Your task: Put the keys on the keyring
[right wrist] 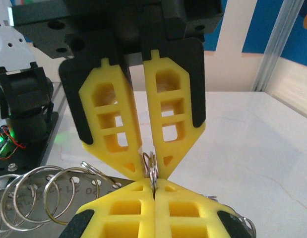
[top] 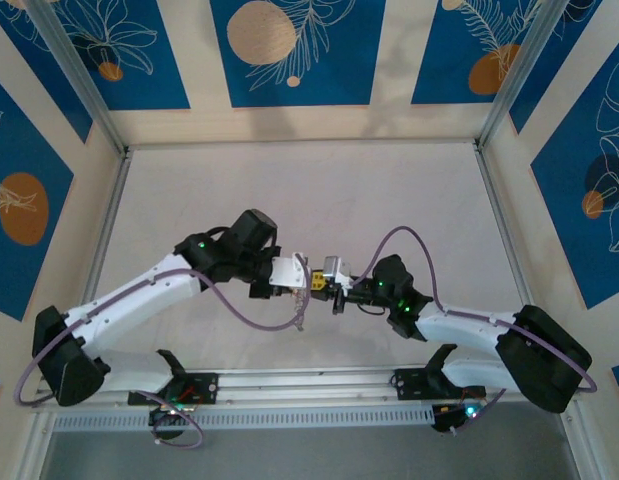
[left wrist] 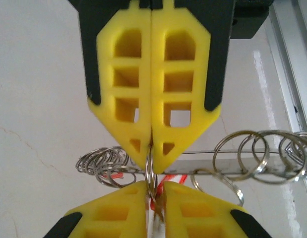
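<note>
Left wrist: left gripper (left wrist: 152, 159) and right gripper (left wrist: 154, 185) tip to tip, right tight on silver keyring (left wrist: 149, 172), left slightly open around it.

Bright even light; soft shadows; close foreground blurred.

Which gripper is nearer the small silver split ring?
Neither: left gripper and right gripper are both at the small silver split ring, tip to tip.

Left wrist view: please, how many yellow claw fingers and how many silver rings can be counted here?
Yellow fingers: 4, two on the left claw, two on the right claw.
Pinched ring: 1, between both claws' tips.
Other silver rings: at least 7; they overlap.
Total: at least 12.
</note>
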